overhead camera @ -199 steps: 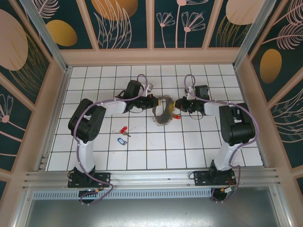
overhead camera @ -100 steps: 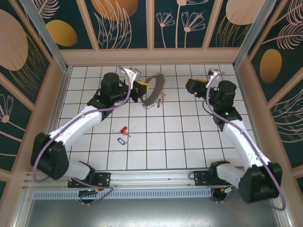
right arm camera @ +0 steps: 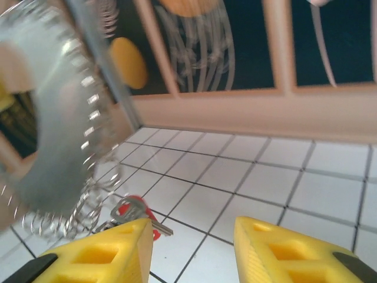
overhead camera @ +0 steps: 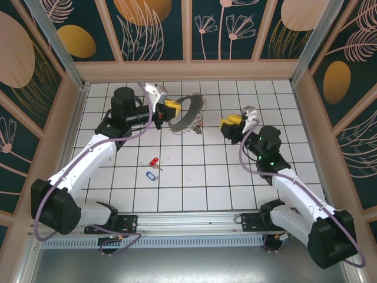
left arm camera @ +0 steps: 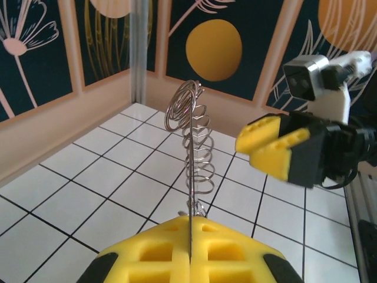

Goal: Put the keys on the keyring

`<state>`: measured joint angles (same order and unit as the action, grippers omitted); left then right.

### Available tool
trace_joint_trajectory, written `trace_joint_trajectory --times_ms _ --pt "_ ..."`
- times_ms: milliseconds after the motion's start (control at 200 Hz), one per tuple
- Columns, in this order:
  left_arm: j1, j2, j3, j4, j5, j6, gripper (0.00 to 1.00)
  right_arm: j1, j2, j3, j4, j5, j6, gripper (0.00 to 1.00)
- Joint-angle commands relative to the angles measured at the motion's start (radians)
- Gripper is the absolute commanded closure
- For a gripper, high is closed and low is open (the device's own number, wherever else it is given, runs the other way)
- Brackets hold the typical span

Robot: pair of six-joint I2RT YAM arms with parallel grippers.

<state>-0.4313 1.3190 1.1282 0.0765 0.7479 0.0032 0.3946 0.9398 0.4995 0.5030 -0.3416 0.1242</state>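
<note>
Silver-grey and curly at its rim, the keyring (overhead camera: 187,115) is held upright at about 12 o'clock, well above the white tiled floor (overhead camera: 194,188). Pale wooden walls (overhead camera: 188,69) go round the floor and make one big box. In it lie two loose keys, a red key (overhead camera: 154,161) and a blue key (overhead camera: 151,175). They are close together at 7 o'clock from the ring, well apart from it. A red-headed key (right arm camera: 134,210) hangs at the ring's bottom edge, right by the little wire loops. I cannot tell if it is threaded on.

My left claw (overhead camera: 171,107) is squeezed tight on the keyring from its 9 o'clock side. In my left wrist view the thin ring rises straight up from between the yellow pads (left arm camera: 147,253). My right claw (overhead camera: 232,124) sits at 3 o'clock from the ring, near it but not touching. Its yellow fingers (right arm camera: 283,247) stand apart with a clear gap between them — it holds nothing.
</note>
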Motion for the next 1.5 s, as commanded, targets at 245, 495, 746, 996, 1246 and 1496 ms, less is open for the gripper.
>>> trace_joint_trajectory --times_ms 245,495,746,996,1246,1496 --pt "0.058 -0.147 0.050 -0.242 -0.115 0.175 1.00 0.146 0.108 -0.046 0.135 -0.046 -0.339 0.68" --pt "0.155 -0.167 0.002 -0.189 -0.415 0.008 1.00 0.303 0.362 0.039 0.089 -0.025 -0.356 0.70" --pt "0.217 -0.175 -0.030 -0.154 -0.723 -0.149 1.00 0.476 0.741 0.261 0.075 -0.008 -0.332 0.70" --pt "0.220 -0.200 -0.043 -0.169 -0.829 -0.151 1.00 0.527 1.033 0.583 -0.137 -0.147 -0.433 0.65" --pt "0.219 -0.231 -0.069 -0.147 -0.816 -0.147 1.00 0.562 1.196 0.810 -0.316 -0.158 -0.479 0.63" --pt "0.221 -0.245 -0.091 -0.123 -0.752 -0.146 1.00 0.598 1.213 0.782 -0.320 -0.074 -0.495 0.64"
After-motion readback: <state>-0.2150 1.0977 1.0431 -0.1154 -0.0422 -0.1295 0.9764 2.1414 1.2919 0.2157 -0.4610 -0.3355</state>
